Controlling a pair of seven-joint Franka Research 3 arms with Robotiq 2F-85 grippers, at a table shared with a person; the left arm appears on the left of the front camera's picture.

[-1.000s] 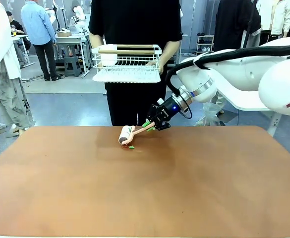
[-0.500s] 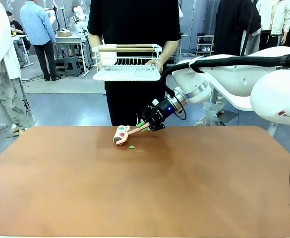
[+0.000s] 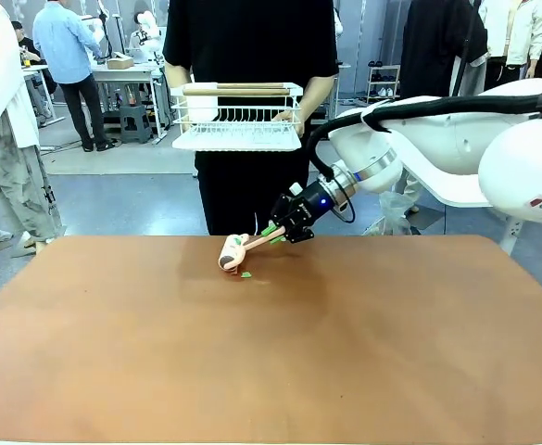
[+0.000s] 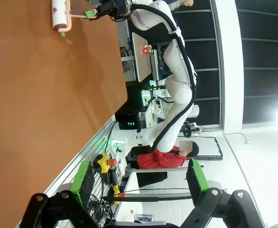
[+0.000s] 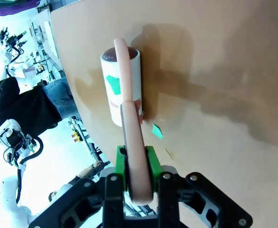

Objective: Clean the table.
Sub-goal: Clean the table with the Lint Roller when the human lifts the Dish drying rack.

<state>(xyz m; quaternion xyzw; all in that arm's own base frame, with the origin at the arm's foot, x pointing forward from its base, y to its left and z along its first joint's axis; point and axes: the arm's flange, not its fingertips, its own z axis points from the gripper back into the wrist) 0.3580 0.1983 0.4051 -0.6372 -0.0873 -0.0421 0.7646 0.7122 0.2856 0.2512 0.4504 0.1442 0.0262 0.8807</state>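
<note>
1. The right arm is stretched in from the right side toward the far middle of the table [image 3: 252, 352], with the wrist tipped down and sideways so the right claw [image 3: 273, 232] sits low over the top.
2. The right claw is pinched on the pink handle of one lint roller [image 3: 231, 252]. In the wrist view the handle is squeezed between the two green pads [image 5: 123, 161].
3. The roll end of the lint roller is pressed on the reddish-brown table, near its far edge, right in front of the person.
4. One loose green scrap [image 3: 245, 274] can be counted on the table just beside the roll. A green patch is also stuck on the roll itself.
5. The left claw [image 4: 139, 176] is spread wide with nothing between its fingers. The table is seen off to one side of it.
6. One white wire rack [image 3: 238, 125] is held by the person in both hands, above the far edge.
</note>
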